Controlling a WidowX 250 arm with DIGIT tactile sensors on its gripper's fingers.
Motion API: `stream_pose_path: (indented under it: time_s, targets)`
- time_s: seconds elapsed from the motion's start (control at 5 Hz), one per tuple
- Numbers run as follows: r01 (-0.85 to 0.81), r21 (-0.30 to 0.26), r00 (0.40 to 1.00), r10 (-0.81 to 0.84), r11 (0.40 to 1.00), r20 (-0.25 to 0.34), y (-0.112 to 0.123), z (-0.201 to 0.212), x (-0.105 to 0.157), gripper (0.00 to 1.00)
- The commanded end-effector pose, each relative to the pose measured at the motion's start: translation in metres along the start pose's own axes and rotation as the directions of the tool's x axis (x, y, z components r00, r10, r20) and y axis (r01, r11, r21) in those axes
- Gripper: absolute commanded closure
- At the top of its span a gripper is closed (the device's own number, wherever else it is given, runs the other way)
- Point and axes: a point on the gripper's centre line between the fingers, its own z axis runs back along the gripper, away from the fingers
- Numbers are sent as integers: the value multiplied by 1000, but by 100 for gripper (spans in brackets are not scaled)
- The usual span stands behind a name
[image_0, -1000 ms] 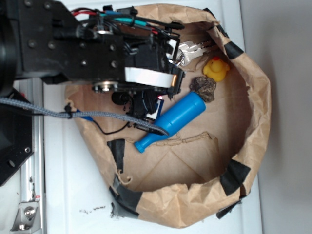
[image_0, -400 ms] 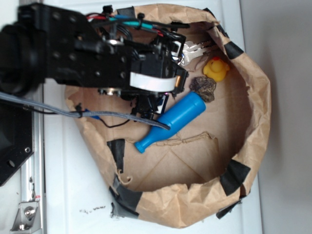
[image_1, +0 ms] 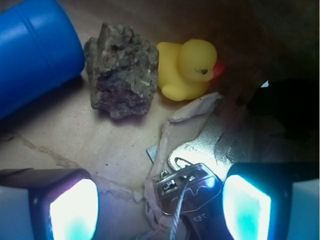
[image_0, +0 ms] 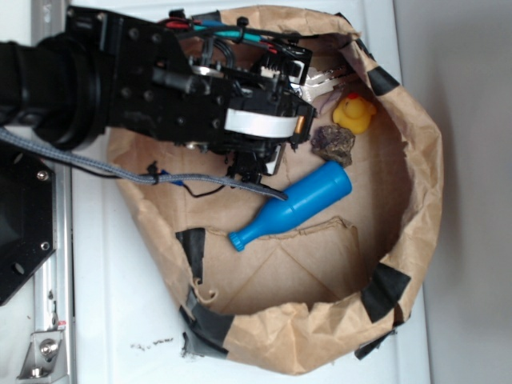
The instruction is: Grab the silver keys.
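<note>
Shiny silver keys (image_1: 192,187) on wire ring; lumpy rock (image_1: 122,70) near.

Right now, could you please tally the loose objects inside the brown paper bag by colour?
Blue: 1, the blue plastic bottle
Yellow: 1, the yellow rubber duck
Dark grey-brown: 1, the lumpy rock
Silver: 1, the bunch of silver metal keys
Total: 4

Shiny silver metal keys (image_1: 192,187) on thin wire, rough matt dark lumpy rock (image_1: 122,70), smooth glossy yellow rubber duck (image_1: 187,67), smooth blue plastic bottle (image_0: 296,206), crumpled matt brown paper bag (image_0: 416,216)
</note>
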Motion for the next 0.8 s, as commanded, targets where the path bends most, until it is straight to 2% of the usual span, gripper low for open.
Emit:
stream_pose_path:
  time_s: [0.0, 0.6]
  targets:
    - [-1, 8, 1000, 1, 1000, 27, 6, 10, 2, 100]
    - [-2, 5, 1000, 2, 1000, 21, 4, 15, 5, 100]
